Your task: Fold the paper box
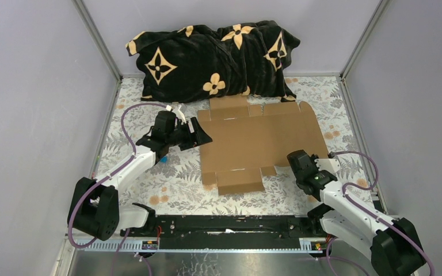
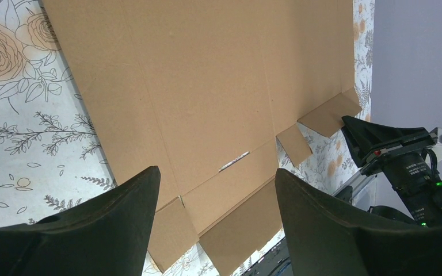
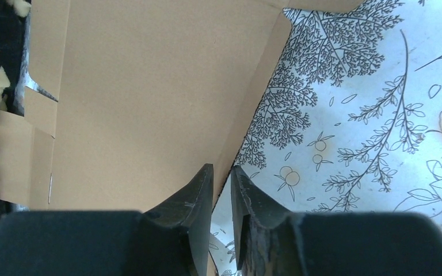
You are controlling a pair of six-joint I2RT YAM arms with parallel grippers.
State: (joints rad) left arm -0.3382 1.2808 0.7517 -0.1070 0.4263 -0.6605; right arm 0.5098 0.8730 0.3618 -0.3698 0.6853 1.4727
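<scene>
The paper box (image 1: 262,138) is a flat brown die-cut cardboard sheet with flaps and tabs, lying in the middle of the floral tablecloth. My left gripper (image 1: 204,137) hovers at the sheet's left edge. In the left wrist view it (image 2: 217,171) stands wide open over the cardboard (image 2: 207,86) with nothing between its fingers. My right gripper (image 1: 295,158) is at the sheet's near right corner. In the right wrist view its jaws (image 3: 221,171) stand close together, with the cardboard's (image 3: 149,98) right edge running into the narrow gap between them.
A black pillow with tan flower shapes (image 1: 213,60) lies at the back, touching the sheet's far flaps. Grey walls close in the left, right and back. The tablecloth (image 1: 149,172) shows around the sheet. My right arm (image 2: 406,158) appears in the left wrist view.
</scene>
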